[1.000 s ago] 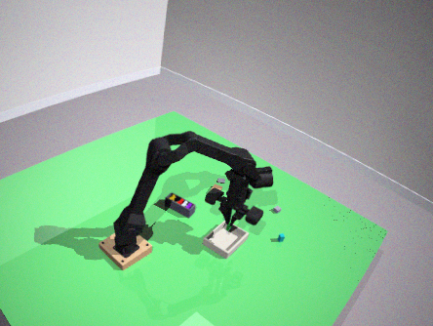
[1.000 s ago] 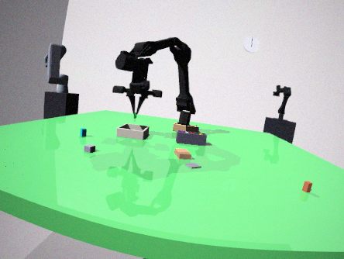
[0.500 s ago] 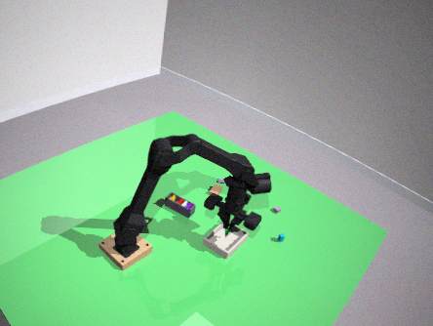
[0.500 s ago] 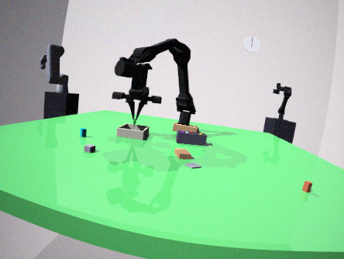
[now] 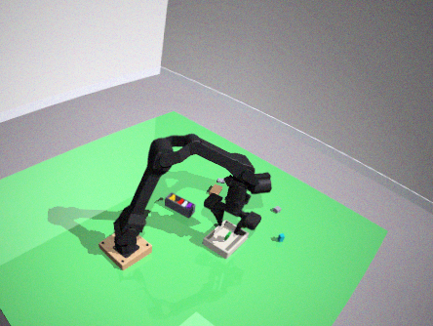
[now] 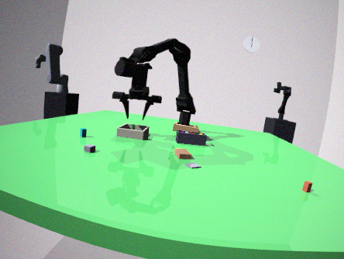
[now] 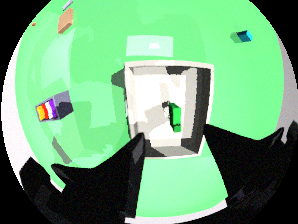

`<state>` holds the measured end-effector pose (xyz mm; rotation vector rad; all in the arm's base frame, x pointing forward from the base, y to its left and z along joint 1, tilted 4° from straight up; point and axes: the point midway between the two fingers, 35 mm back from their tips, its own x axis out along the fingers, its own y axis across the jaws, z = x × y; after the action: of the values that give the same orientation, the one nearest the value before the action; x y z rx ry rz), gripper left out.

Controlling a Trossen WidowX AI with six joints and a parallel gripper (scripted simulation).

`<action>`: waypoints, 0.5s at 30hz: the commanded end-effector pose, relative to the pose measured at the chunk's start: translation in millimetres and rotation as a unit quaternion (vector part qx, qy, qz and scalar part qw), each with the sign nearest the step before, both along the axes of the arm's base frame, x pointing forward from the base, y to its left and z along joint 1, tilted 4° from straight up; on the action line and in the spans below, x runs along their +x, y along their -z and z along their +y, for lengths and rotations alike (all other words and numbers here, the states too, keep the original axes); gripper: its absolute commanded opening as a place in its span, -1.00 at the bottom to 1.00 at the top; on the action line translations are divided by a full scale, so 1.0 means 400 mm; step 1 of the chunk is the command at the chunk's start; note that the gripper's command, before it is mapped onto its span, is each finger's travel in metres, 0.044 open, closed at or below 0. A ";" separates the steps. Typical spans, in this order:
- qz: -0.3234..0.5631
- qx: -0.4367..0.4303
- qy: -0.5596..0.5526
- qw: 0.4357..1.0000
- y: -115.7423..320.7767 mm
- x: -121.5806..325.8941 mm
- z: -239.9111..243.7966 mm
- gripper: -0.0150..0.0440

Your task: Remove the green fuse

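Note:
The green fuse is within the walls of the pale tray. It rests on the tray floor. My gripper is open above the tray, its fingers well apart on either side of the fuse and not touching it. The dark fuse block stands apart from the tray, toward the arm's base side, holding yellow, red, white and purple fuses.
An orange-brown block and a flat grey piece lie beyond the fuse block. A cyan block and a grey cube lie past the tray. A red-orange block is far off.

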<state>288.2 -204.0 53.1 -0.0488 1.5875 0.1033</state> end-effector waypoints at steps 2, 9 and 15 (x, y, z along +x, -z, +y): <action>0.000 -0.003 -0.002 1.000 -0.081 0.002 -0.004 0.63; 0.000 -0.003 -0.002 1.000 -0.086 0.001 -0.004 0.63; -0.002 -0.002 0.000 1.000 -0.081 0.003 -0.003 0.63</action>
<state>289.2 -205.1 85.6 -0.0513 1.5836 0.1005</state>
